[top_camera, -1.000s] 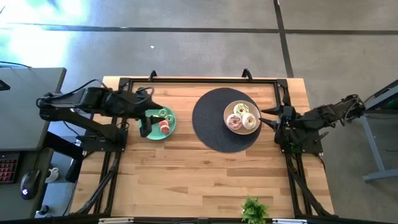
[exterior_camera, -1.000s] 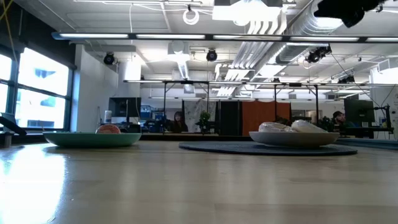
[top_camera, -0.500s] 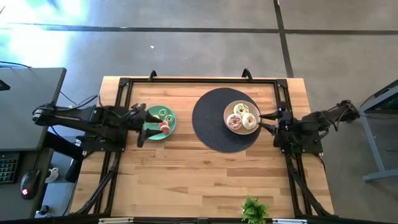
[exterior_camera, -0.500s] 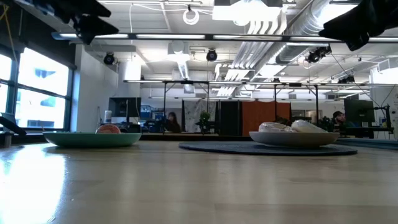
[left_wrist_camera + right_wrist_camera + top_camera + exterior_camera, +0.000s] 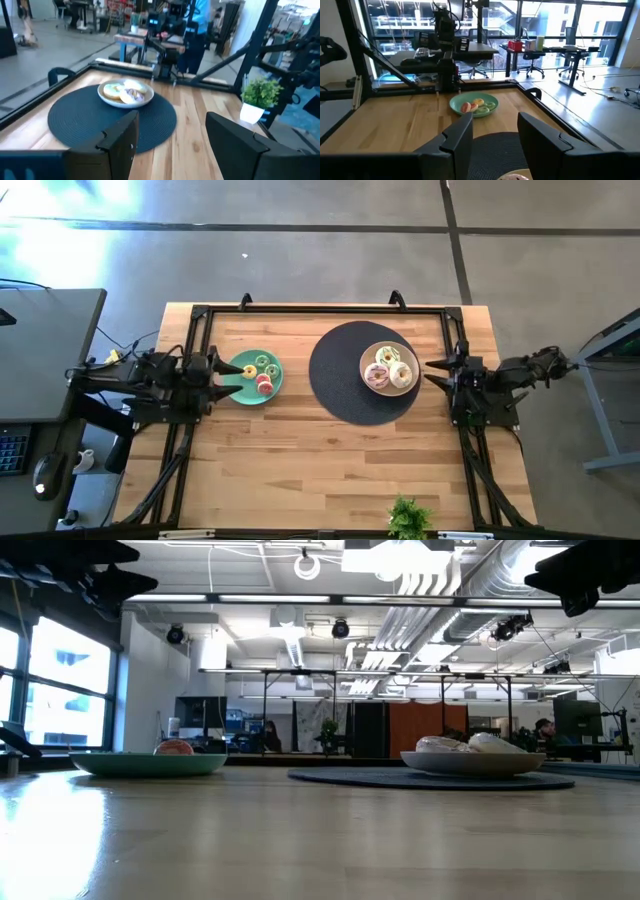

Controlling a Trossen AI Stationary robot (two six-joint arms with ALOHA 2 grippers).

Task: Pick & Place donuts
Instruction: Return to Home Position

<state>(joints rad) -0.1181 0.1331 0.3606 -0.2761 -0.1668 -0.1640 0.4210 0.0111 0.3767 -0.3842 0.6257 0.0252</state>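
Observation:
Small donuts, two red [image 5: 264, 386], one yellow and two green, lie in a green plate [image 5: 272, 376] at the table's left; the right wrist view shows the plate [image 5: 489, 111] too. Larger iced donuts [image 5: 389, 368] fill a beige plate [image 5: 366, 356] on a round dark mat [image 5: 335, 380], also in the left wrist view [image 5: 125, 92]. My left gripper [image 5: 227, 378] is open just left of the green plate and holds nothing. My right gripper [image 5: 434, 370] is open just right of the beige plate and also holds nothing.
A small green plant sprig [image 5: 408, 518] stands at the table's near edge, right of centre. A black frame runs along the far edge and both sides. Bare wood lies between the plates and the near edge.
My left gripper has drawn back from above the green plate toward the table's left edge and now stands beside the plate's left rim, still open. The donuts and both plates have stayed in place.

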